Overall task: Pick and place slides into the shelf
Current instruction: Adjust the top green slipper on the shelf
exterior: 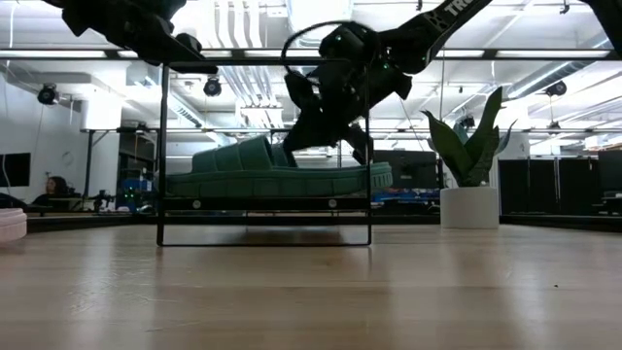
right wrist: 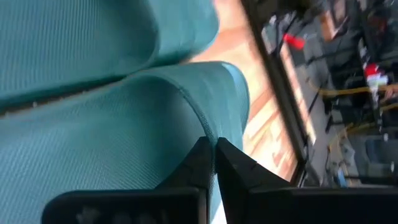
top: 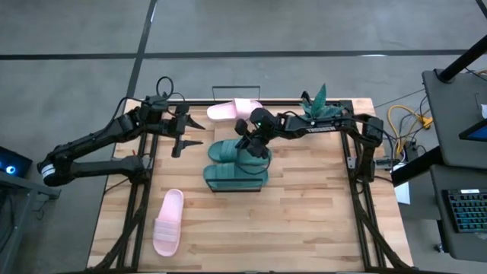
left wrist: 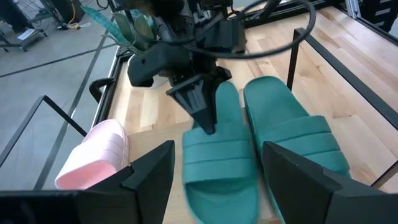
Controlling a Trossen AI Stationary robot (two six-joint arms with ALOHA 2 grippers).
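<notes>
Two dark teal slides lie side by side on the shelf [top: 209,188], a black-framed stand [exterior: 160,146] at mid-table: the far slide [top: 232,151] and the near slide [top: 236,176]. My right gripper [top: 251,142] is shut, fingers pointing down over the far slide [left wrist: 217,155], just behind its strap. My left gripper [top: 183,131] hovers open, left of the shelf, touching nothing. One pale pink slide [top: 232,110] lies at the far edge, the other [top: 169,221] on the near left of the table. My right gripper comes from above, its shut fingertips [left wrist: 205,121] at the far teal slide's footbed [left wrist: 231,106] behind the strap. Whether the tips touch the footbed I cannot tell. The slide lies flat on the shelf.
A small teal potted plant [top: 319,103] stands at the far edge, right of the pink slide. Black frame rails [top: 144,190] run along the table's left and right sides. Bare wood shows on the near right of the table [top: 304,221].
</notes>
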